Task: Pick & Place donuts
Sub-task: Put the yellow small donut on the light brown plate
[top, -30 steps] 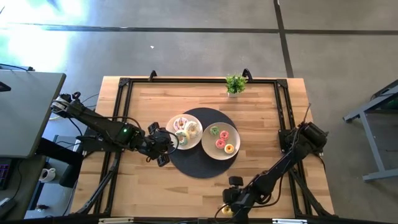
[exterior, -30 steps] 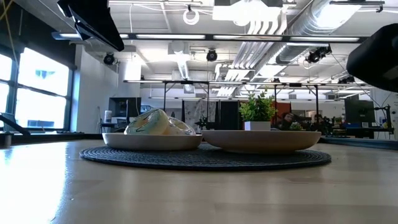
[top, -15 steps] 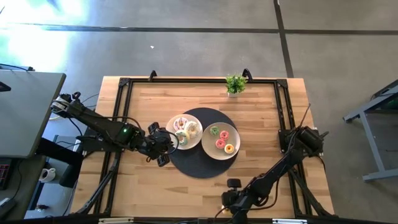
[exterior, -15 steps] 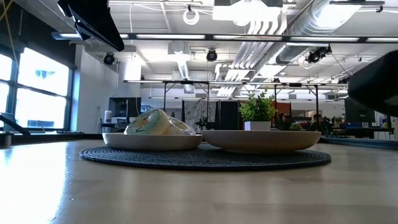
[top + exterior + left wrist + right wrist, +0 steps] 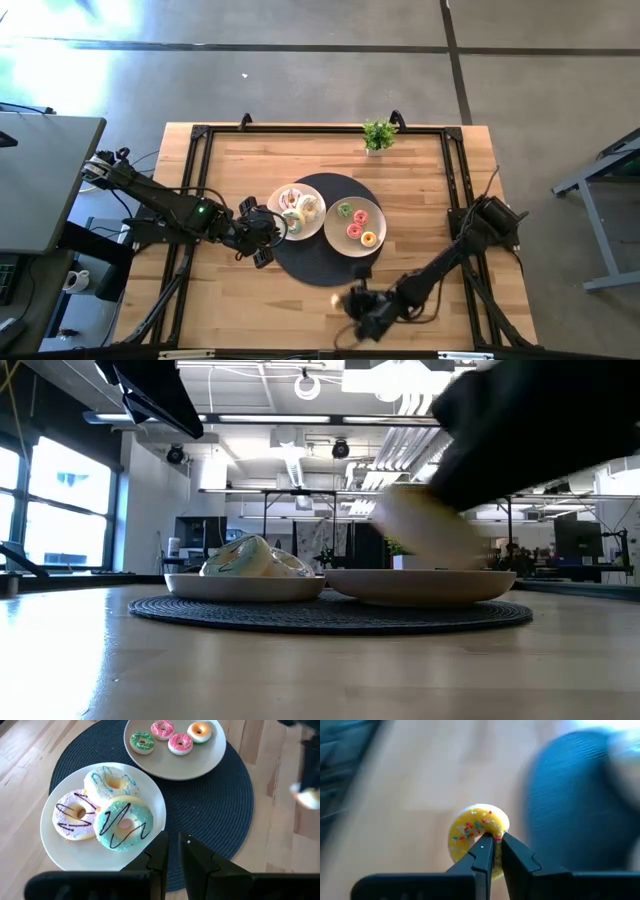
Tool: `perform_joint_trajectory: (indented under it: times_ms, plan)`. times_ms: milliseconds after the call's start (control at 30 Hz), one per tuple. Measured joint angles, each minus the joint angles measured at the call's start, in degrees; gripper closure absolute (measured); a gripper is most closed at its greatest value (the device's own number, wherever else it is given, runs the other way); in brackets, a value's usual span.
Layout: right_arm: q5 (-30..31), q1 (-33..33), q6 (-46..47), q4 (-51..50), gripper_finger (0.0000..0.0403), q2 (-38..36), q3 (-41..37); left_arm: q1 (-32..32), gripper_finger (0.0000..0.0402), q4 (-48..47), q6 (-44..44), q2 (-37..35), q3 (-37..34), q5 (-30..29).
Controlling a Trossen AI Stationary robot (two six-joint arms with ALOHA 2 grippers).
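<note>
On the light wooden slatted table, our right gripper pinches a small yellow sprinkled ring donut. The beige round plate of small donuts lies beyond it, nearer this arm; the left gripper waits nearly closed, empty.

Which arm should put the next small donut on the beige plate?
Right. The right gripper is already shut on the yellow sprinkled donut, near the mat's front edge. The left gripper sits shut and empty beside the white plate.
</note>
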Motion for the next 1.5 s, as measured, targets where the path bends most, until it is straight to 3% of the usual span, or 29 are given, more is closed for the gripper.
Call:
perform_joint_trajectory:
  times_ms: [233, 300, 533, 867, 1133, 1500]
  plan:
    - [17.4, -9.6, -0.3, -0.4, 0.0392, -0.6, 0.0, 0.0, 0.036, 0.0, 0.1, 0.0, 0.0, 0.0]
    - [16.8, -12.6, 0.9, -1.0, 0.0395, -0.6, 0.0, 0.0, 0.036, -0.1, 0.1, 0.0, 0.0, 0.0]
    - [4.3, -20.9, 11.1, -8.9, 0.0381, -0.6, 0.0, 0.0, 0.036, -0.2, 0.7, 0.0, 0.0, 0.0]
    - [3.7, -24.2, 12.1, -11.2, 0.0384, -1.1, 0.0, 0.0, 0.036, -0.2, 3.5, 0.0, 0.0, 1.5]
    - [4.2, -24.1, 10.1, -11.3, 0.0385, -6.4, 0.0, 0.0, 0.036, -0.2, 4.6, 0.0, 0.0, 1.5]
    - [3.6, -26.0, 16.5, -26.1, 0.0387, -7.8, 0.0, 0.0, 0.036, -0.2, 4.6, 0.0, 0.0, 1.5]
